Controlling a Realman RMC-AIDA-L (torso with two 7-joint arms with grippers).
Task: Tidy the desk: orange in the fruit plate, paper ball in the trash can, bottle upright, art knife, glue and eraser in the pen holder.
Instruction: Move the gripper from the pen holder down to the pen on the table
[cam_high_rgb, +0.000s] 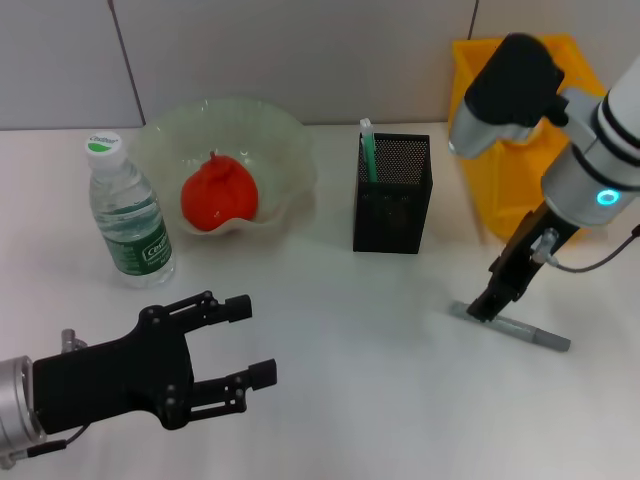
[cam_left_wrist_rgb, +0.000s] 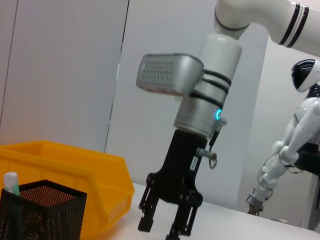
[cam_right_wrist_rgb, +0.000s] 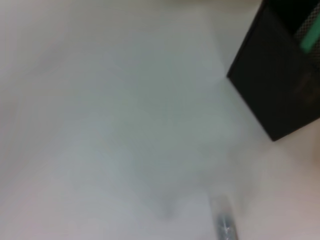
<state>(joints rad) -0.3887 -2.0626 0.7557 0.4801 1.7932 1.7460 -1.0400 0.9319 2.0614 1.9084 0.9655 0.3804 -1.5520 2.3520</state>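
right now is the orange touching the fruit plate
Touching. The head view shows the orange resting inside the fruit plate, sitting on its floor with no gap beneath it.

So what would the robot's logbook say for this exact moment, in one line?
right gripper: down at grey art knife on desk | left gripper: open, idle, raised near front | orange: in fruit plate | bottle: upright

Only readable-ish text is on the bottle (cam_high_rgb: 128, 217): its green label (cam_high_rgb: 146, 245) carries white script starting w/ a "C" (rest too small to make out). The white-and-green cap (cam_high_rgb: 103, 146) has a green mark on top, not legible. Nothing else in any view carries text, nos. or signs that can be read.
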